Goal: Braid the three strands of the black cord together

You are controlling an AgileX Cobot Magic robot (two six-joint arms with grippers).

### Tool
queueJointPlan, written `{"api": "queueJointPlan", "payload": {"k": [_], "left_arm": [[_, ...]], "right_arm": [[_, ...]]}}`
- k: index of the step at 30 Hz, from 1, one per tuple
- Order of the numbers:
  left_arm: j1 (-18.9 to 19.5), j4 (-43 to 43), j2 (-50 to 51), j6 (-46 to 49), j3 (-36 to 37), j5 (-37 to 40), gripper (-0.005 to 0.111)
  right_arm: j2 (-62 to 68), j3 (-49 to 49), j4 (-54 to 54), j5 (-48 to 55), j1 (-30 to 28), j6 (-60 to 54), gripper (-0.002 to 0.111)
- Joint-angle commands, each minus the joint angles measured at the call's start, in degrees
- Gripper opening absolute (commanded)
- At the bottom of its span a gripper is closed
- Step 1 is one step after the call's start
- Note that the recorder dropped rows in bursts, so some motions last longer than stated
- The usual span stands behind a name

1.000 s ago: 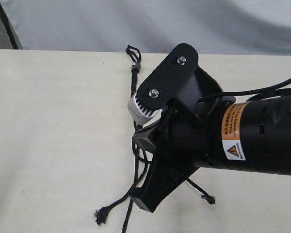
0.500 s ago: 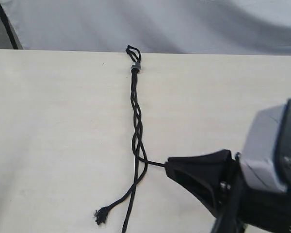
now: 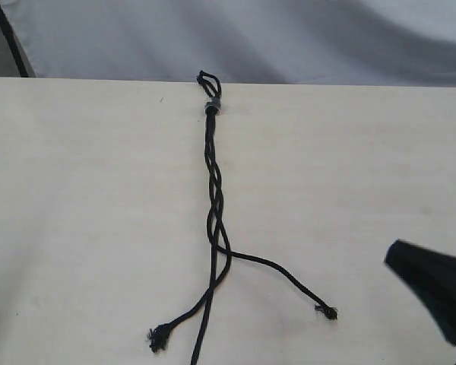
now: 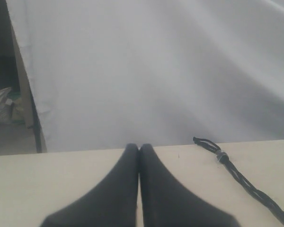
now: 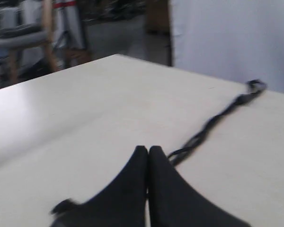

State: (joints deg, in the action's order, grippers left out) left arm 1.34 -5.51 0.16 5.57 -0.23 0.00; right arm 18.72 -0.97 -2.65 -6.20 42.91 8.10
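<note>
White sheet point(image 3: 304, 38) hangs behind a pale wooden table point(image 3: 76, 228), and the black cord point(image 3: 213, 182) lies flat on the table, running from the far edge toward the near edge. Its little loop point(image 3: 207, 78) and grey band point(image 3: 212, 105) are at the far end. The top part looks twisted into a braid, but lower down the three strands point(image 3: 219, 255) come apart. The right strand point(image 3: 281, 275) swings out to the side, the left strand point(image 3: 175, 323) ends in a fuzzy tip, and the middle strand point(image 3: 201, 341) runs off the near edge of the picture. The right gripper point(image 5: 148, 150) has its two fingers pressed together with nothing between them, and it sits near the right strand without touching it. The left gripper point(image 4: 139, 147) is also pressed together and holds nothing, off to one side of the loop end. I think the next good move is to open up, pinch one outer strand close to where the braid stops, and lay it over the middle one, pulling gently so the braid stays snug and the loop end does not slide. No box, bowl or tray is in sight.
</note>
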Motion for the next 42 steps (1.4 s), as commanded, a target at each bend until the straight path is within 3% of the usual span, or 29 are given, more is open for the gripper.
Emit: {"api": "queueJointPlan", "payload": {"k": [1, 3, 7, 14, 42], "left_arm": [[0.10, -0.51, -0.16, 0.12, 0.23, 0.34, 0.000], [0.10, -0.51, -0.16, 0.12, 0.23, 0.34, 0.000], [0.10, -0.51, -0.16, 0.12, 0.23, 0.34, 0.000], [0.10, -0.51, -0.16, 0.12, 0.23, 0.34, 0.000], [0.10, -0.51, -0.16, 0.12, 0.23, 0.34, 0.000]], "right_arm": [[-8.44, 0.97, -0.17, 1.56, -22.41, 1.17, 0.001], [-11.70, 0.97, -0.17, 3.85, -28.93, 1.17, 0.001], [-18.47, 0.97, -0.17, 9.98, -35.38, 1.73, 0.001], [-18.72, 0.97, -0.41, 16.05, -35.41, -0.78, 0.001], [-18.72, 0.97, 6.18, 15.70, -35.41, -8.10, 0.001]]}}
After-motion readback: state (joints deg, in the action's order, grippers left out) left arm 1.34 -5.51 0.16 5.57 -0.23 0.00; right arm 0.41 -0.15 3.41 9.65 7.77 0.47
